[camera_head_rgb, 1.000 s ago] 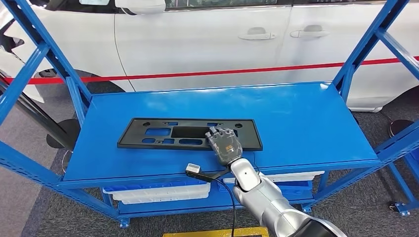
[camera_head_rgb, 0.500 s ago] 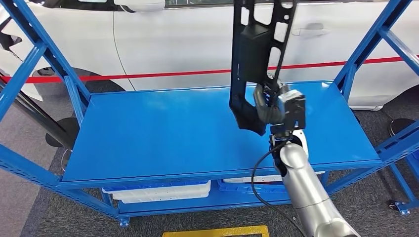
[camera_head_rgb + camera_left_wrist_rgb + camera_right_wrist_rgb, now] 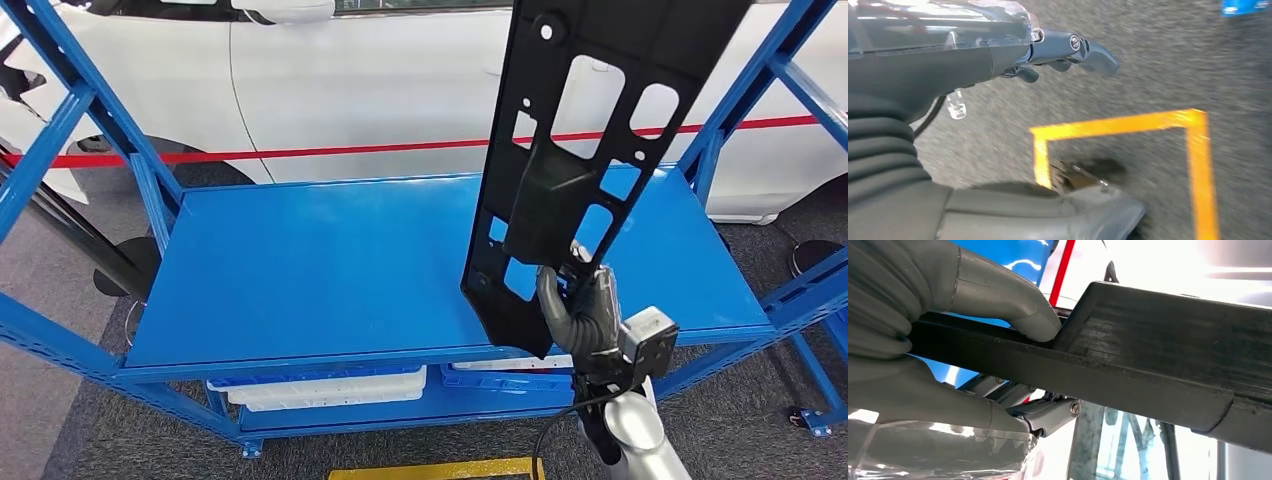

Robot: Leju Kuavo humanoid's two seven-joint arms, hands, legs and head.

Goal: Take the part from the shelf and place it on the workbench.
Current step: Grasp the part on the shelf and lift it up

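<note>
The right hand [image 3: 583, 312] gripped the black plastic part [image 3: 590, 150] near its lower end, thumb [image 3: 998, 295] pressed on one face and the darker fingers [image 3: 1048, 415] wrapped behind the other, so the edge was pinched between them. The part (a long flat panel with several rectangular cut-outs and small round holes) stood nearly upright and tilted, raised clear above the blue shelf [image 3: 330, 260], its upper end running out past the top of the head view. Its lower tip hung just over the shelf's front edge, toward the right side. Behind the shelf stood a white car [image 3: 380, 80] behind a red barrier tape. Below the shelf deck sat white bins [image 3: 320, 390]. The left hand [image 3: 1063, 55] hung over grey floor marked with yellow tape [image 3: 1128, 125], fingers open and holding nothing.
</note>
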